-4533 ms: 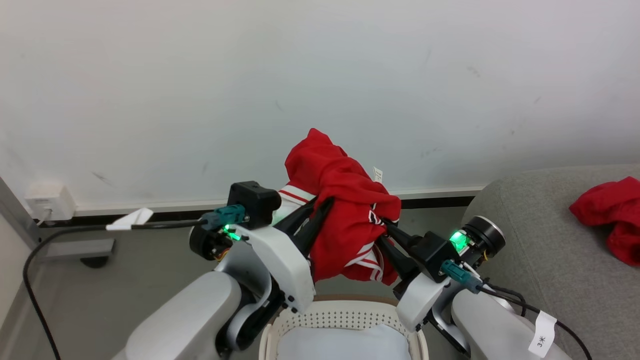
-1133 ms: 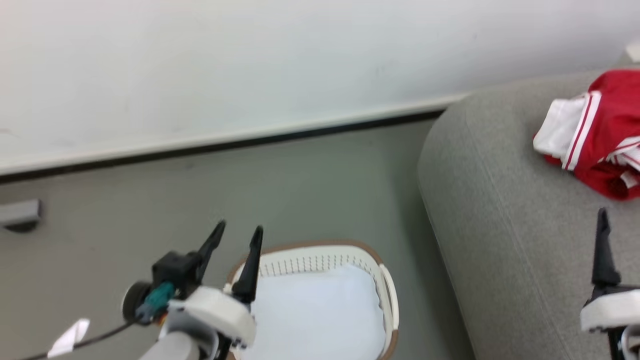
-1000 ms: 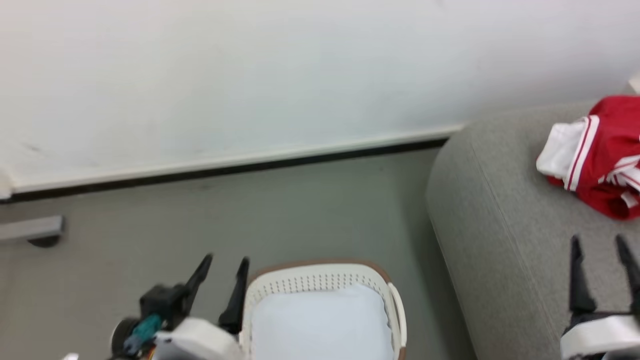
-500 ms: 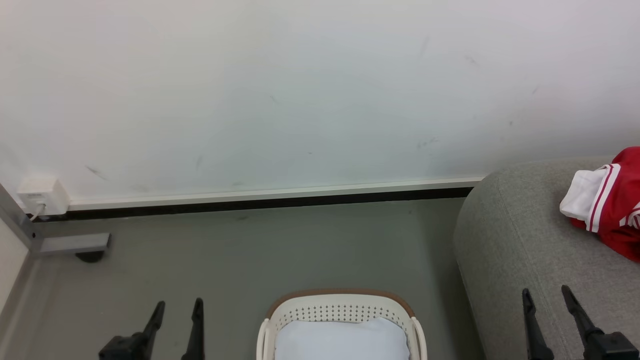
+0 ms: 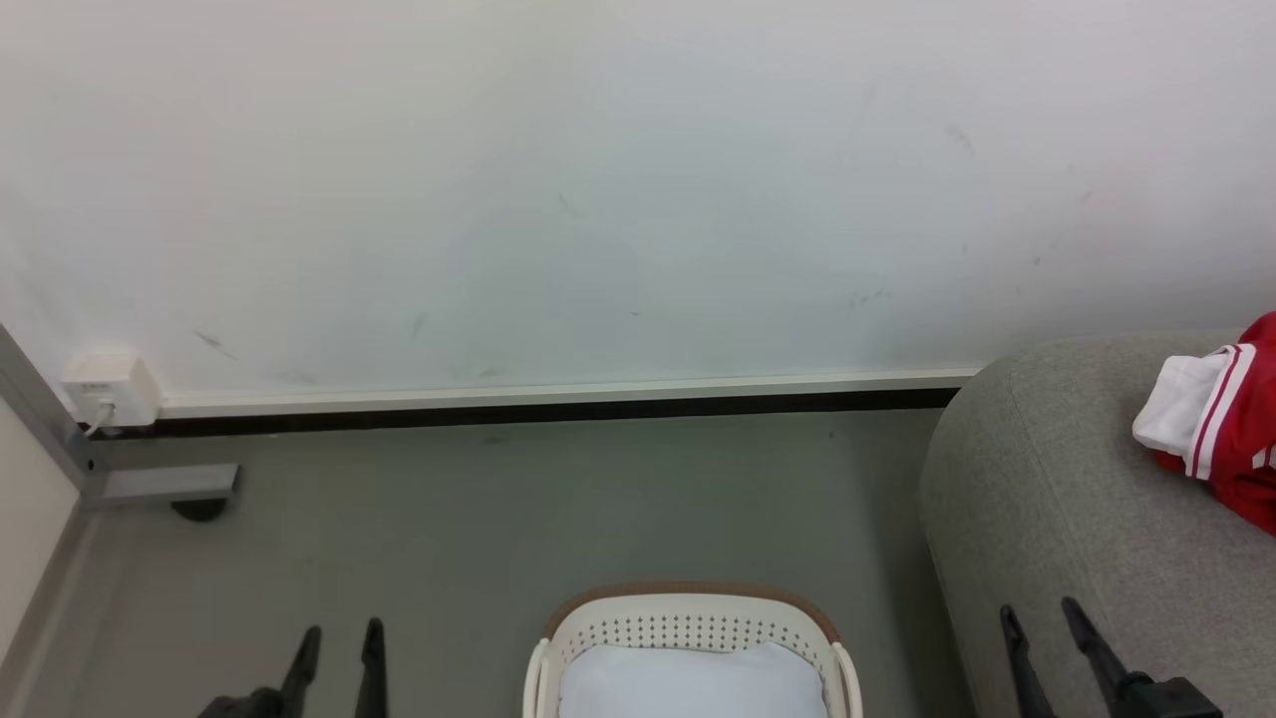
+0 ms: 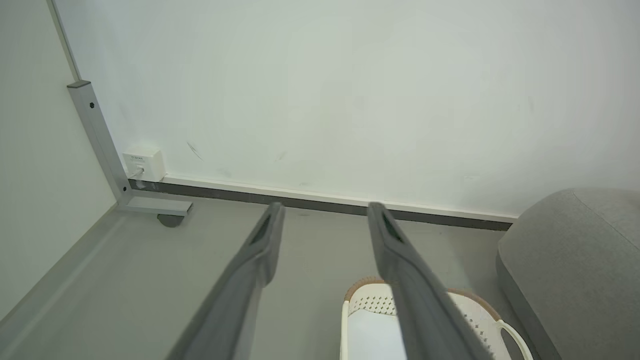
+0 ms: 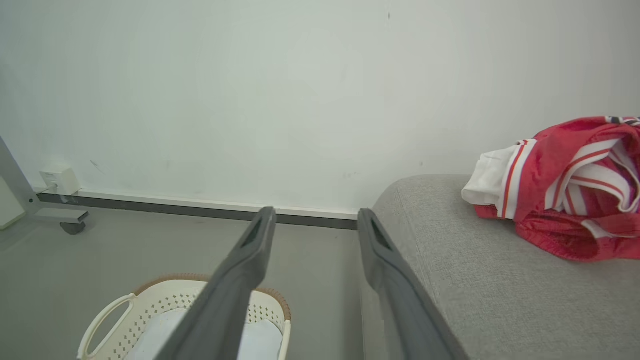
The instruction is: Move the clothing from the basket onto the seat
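Lying bunched on top of the seat (image 7: pixel 490 300), well apart from the basket (image 5: pixel 688 623): clothing (image 7: pixel 565 190), red with white striped trim. Long axis running across the right wrist view, along the seat top, with the white, red-edged end pointing toward the seat's rounded end and the basket side. Striped folds plain from the right wrist; from the head, just that white end and some red, cut by the frame edge. Basket standing on the floor (image 5: pixel 498 519) near the seat, holding a pale liner cloth (image 5: pixel 693 688). Left gripper (image 5: pixel 342 628) over the floor, fingers spread, grasping nothing. Right gripper (image 5: pixel 1038 606) over the seat's front, likewise spread and empty. Tiny print on the wall box (image 6: pixel 144 162), too small to read.
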You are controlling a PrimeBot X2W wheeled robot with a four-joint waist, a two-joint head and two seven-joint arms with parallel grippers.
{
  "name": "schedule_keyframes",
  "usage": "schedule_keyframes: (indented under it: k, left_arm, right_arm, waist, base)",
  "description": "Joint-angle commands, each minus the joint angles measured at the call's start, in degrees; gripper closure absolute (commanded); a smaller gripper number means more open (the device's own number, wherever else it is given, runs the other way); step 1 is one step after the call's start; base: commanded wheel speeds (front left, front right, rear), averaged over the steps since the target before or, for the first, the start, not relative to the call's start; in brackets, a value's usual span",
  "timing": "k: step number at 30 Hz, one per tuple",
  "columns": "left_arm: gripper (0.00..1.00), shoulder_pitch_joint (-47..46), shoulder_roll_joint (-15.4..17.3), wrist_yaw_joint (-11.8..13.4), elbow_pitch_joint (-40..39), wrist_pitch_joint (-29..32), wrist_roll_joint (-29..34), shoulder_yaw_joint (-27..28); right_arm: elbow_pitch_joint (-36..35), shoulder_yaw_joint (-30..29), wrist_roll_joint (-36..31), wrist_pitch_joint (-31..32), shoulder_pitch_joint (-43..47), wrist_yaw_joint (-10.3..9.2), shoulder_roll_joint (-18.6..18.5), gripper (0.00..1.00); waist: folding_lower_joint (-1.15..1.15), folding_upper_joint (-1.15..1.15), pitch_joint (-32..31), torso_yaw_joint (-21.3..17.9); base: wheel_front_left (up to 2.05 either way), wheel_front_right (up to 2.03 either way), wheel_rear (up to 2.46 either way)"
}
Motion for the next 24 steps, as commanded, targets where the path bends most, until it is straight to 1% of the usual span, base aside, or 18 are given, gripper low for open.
schedule_keyframes:
  k: [1, 6, 24]
  left_arm:
    - [1.0, 0.0, 0.0, 0.0, 0.2, 0.0, -0.1, 0.0]
    - [1.0, 1.0, -0.7, -0.1, 2.5, 0.5, -0.9, -0.2]
    - [1.0, -1.0, -1.6, -2.3, 1.3, 5.4, -18.7, 2.7]
  right_arm:
    - [0.2, 0.0, 0.1, 0.1, 0.0, 0.0, 0.0, 1.0]
    - [2.3, -0.2, 1.1, 0.7, 0.8, 0.0, 0.5, 1.0]
    - [0.1, -1.9, 21.3, 5.6, -0.5, -0.02, 0.3, 1.0]
  waist:
    - [0.0, 0.0, 0.0, 0.0]
    - [0.0, 0.0, 0.0, 0.0]
    - [0.0, 0.0, 0.5, 0.1]
  base:
    - [0.0, 0.0, 0.0]
    - [0.0, 0.0, 0.0]
    - [0.0, 0.0, 0.0]
